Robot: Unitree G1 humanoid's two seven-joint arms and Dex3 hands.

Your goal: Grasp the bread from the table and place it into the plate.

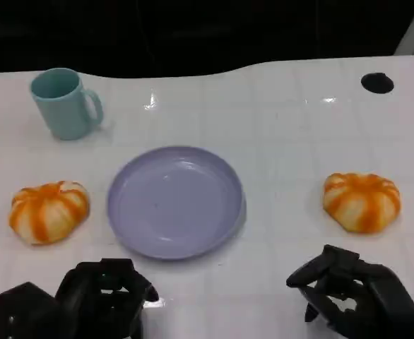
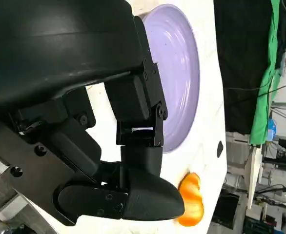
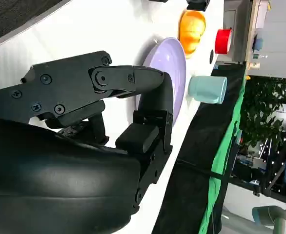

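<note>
Both hands sit at the near edge of the white table (image 1: 278,106), holding nothing. On the near left, the left hand (image 1: 101,296) has its black fingers curled loosely inward, with small gaps between them. On the near right, the right hand (image 1: 352,293) looks the same, fingers bent in and touching no object. From the left wrist view, the left hand's fingers (image 2: 148,195) bend over bare tabletop, and the right wrist view shows the right hand's fingers (image 3: 153,92) bent the same way.

Farther in, 2 orange-and-white striped breads lie on the table. One bread (image 1: 49,210) is at the left, just beside the plate's left rim but apart from it. The other bread (image 1: 362,201) is at the right, well apart from the plate, just beyond the right hand. Neither bread is touched by a hand.

Between the 2 breads sits a lavender plate (image 1: 129,212), round and shallow, with nothing in it.

Beyond the plate, at the far left, a light blue mug (image 1: 62,104) stands upright with its handle to the right. At the far right, a small black round spot (image 1: 377,82) marks the tabletop.
</note>
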